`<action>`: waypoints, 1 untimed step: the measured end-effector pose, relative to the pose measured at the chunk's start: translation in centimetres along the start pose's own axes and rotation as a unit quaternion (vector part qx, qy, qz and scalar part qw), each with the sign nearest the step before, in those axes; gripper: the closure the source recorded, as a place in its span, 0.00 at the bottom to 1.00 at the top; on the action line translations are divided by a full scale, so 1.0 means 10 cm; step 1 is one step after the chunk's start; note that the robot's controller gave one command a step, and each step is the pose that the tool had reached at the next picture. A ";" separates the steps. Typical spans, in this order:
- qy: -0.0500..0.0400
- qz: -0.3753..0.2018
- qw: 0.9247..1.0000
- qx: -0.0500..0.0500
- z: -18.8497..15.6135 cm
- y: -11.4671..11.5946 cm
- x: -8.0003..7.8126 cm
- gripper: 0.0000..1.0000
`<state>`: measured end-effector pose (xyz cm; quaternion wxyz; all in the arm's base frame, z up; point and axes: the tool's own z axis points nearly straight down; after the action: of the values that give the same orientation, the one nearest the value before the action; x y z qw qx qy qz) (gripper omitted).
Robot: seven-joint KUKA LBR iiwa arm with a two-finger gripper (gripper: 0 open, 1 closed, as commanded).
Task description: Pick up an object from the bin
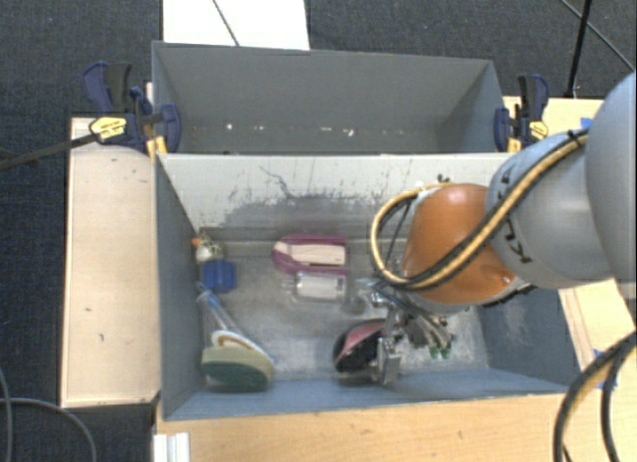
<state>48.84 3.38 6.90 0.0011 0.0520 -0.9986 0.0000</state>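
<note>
Start at the left wall of the bin [177, 301]. There, a brush-like tool [236, 365] lies lengthwise. Its blue handle end points toward the back-left corner, and its broad cream and pale-green head rests in the front-left corner, close against the front wall.

Moving right along the back edge of the bin floor, you see a flat mauve-and-white pad [311, 251] lying parallel to the back wall. Just in front of it is 1 small, pale, translucent piece [318, 288]; what it is you cannot make out.

Further right, near the middle of the front wall, lies the dark object [354, 347]. It is a rounded, mostly black lump with a bright pink patch across its upper face, possibly a soft toy or pouch. It sits low on the bin floor, almost against the front wall.

The gripper [390, 358] is down at floor level, touching or just beside this object's right flank. The metal wrist and the arm's orange cover [448, 246] hang above it, with yellow-and-black cables looping round them. You cannot tell whether its jaws are spread, pressed together or pinching the dark object, because the wrist hardware hides them.

The small green bits on the right are tips of the gripper's own hardware.
</note>
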 end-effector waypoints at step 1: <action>-0.001 0.001 1.000 0.000 -0.01 0.00 -0.01 1.00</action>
<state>48.89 3.39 7.00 0.0002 0.0508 -0.9987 -0.0001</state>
